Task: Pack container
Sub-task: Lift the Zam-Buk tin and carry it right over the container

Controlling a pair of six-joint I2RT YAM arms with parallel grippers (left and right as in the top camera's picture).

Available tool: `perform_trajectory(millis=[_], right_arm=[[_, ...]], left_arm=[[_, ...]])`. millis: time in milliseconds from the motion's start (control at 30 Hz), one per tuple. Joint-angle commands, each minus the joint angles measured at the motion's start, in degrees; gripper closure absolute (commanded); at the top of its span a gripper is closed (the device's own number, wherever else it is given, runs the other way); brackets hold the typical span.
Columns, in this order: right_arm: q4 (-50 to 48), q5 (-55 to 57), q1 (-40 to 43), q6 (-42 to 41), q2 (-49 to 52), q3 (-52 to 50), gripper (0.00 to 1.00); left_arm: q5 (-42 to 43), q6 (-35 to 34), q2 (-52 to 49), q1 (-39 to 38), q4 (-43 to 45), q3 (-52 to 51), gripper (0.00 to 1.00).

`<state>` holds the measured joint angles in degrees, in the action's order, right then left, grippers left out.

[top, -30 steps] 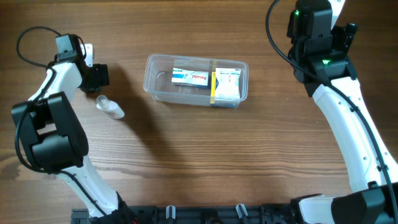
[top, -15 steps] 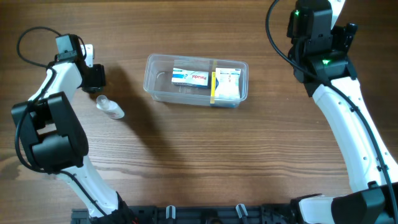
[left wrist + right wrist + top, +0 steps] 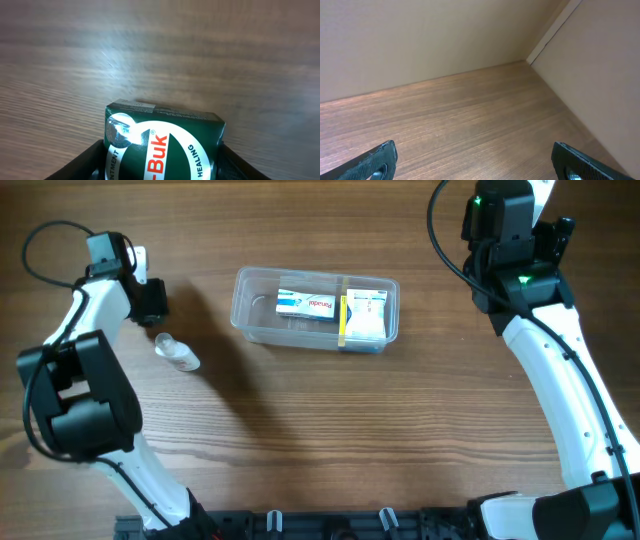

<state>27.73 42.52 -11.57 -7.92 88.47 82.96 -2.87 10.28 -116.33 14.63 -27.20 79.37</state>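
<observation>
Green carton [image 3: 165,125] pinched between left gripper [image 3: 161,150] fingers, clear container [image 3: 238,308] at its 3 o'clock, right gripper [image 3: 474,152] fingers spread wide.

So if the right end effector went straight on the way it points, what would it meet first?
No object shows ahead. The open right end effector points over the table toward the wall, probably the wall first, though depth is unclear.

The table [image 3: 300,440] is brown wood, smooth, with fine grain. The container [image 3: 258,326] is clear, glossy plastic. The green box [image 3: 165,145] looks like glossy printed card.
</observation>
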Motion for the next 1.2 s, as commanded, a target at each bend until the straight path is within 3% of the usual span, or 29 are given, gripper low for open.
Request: perform_trajectory(millis=[0,367,600,933,1167], right_arm=[[-0.2,1.1,-0.1,-1.1,0.7,0.2,0.00],[-0.2,1.2,-0.1,-1.1,0.7,0.2,0.00],[-0.2,1.2,-0.1,-1.1,0.7,0.2,0.00],[-0.2,1.2,-0.1,-1.1,0.7,0.2,0.00],[-0.2,1.1,-0.1,-1.1,0.7,0.2,0.00]], left_arm=[[1.0,-4.0,8.9,0.2,0.5,2.9,0.40],[13.6,-9.5,27.4,-4.1,0.6,2.9,0.49],[20.9,-11.3,33.1,-14.7,-0.8,2.9,0.49],[20.1,-12.5,29.5,-33.1,-0.5,2.8,0.49],[10.4,-15.4,23.6,-40.1,-0.7,2.8,0.48]])
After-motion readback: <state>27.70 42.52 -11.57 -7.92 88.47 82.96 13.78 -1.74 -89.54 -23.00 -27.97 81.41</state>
